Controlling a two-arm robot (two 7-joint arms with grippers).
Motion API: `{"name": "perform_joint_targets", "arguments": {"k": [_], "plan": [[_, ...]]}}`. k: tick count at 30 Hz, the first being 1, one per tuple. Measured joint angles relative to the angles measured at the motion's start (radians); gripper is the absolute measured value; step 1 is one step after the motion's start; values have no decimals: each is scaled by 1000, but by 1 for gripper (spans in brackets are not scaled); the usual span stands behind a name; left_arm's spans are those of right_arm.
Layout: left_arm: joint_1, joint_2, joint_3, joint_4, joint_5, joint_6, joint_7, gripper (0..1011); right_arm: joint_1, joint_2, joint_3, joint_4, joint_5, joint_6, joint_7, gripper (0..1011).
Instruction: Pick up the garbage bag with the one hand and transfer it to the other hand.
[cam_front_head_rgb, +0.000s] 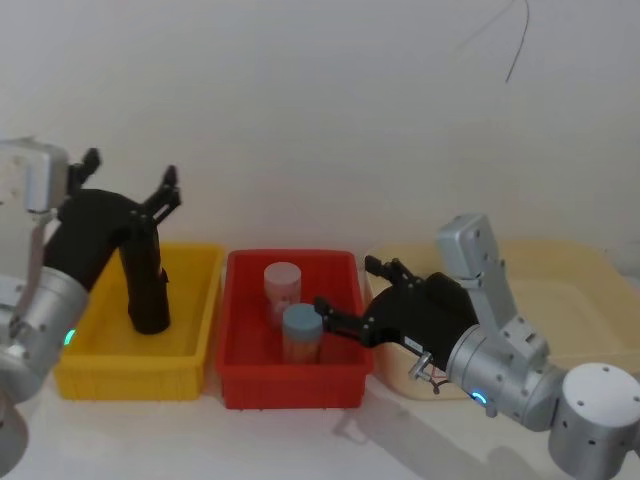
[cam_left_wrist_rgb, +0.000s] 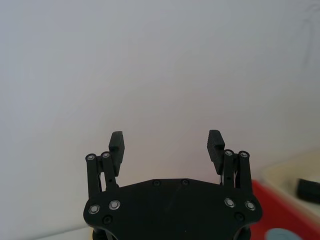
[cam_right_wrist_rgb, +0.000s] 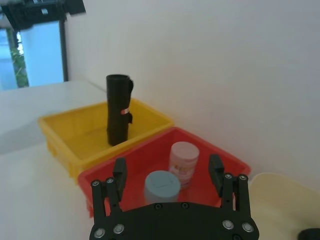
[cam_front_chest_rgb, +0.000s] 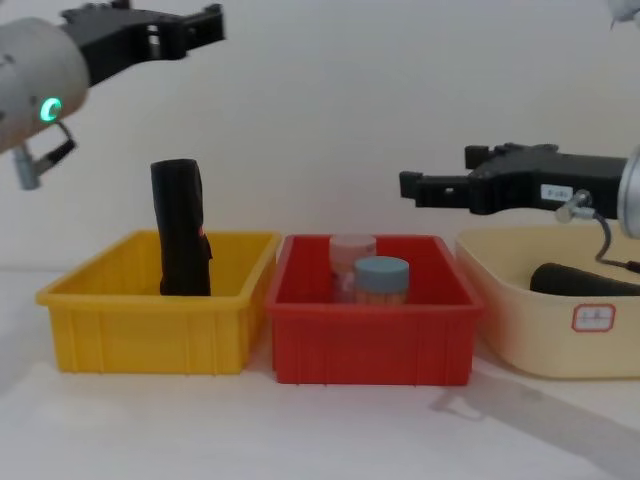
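Two black rolls on the rig. The bag roll (cam_front_chest_rgb: 180, 225) stands upright in the yellow bin (cam_front_chest_rgb: 150, 320), about midway from front to back, with the top half clear of the rim and a small red mark on its side. A spare roll (cam_front_chest_rgb: 580, 280) lies flat in the beige tub (cam_front_chest_rgb: 520, 330).

Handling, as a judgement:
- Probably light, and wound tight enough to stay stiff along its length.
- It likely gives slightly under squeeze.
- The plastic skin looks slick, so a weak pinch could let it slide.
- An outer flap seems loose near the mark.
- Standing on end, it will tip if nudged.

Best hold is across the diameter on the upper half, above the rim. That leaves the lower half free for the receiving pincer.

The left pincer (cam_front_head_rgb: 130, 172), on the green-ring arm, hovers above the yellow bin and higher than the roll top. Its jaws are spread wide and it holds nothing.

The right pincer (cam_front_head_rgb: 352, 290), with the white label, hangs over the right side of the red bin (cam_front_chest_rgb: 370, 345), near the tub. It is also wide open and empty.

Count:
- 2 rolls
- 3 containers in a row on the desk (cam_front_chest_rgb: 300, 430)
- 2 jars in the red bin, a pink jar (cam_right_wrist_rgb: 183, 156) and a blue-lid jar (cam_right_wrist_rgb: 162, 185), standing just beside each other
- 2 pincers
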Motion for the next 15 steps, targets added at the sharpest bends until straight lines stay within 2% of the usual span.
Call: {"name": "perform_joint_targets", "arguments": {"k": [7,15], "plan": [[42,23,-49,-46,36,11,62,1001,48,-8,-36,62,-1,20,33,1000],[89,49,-111,-91,81,23,137,1001,119,-24,-68,174,-8,29,59,999]]}}
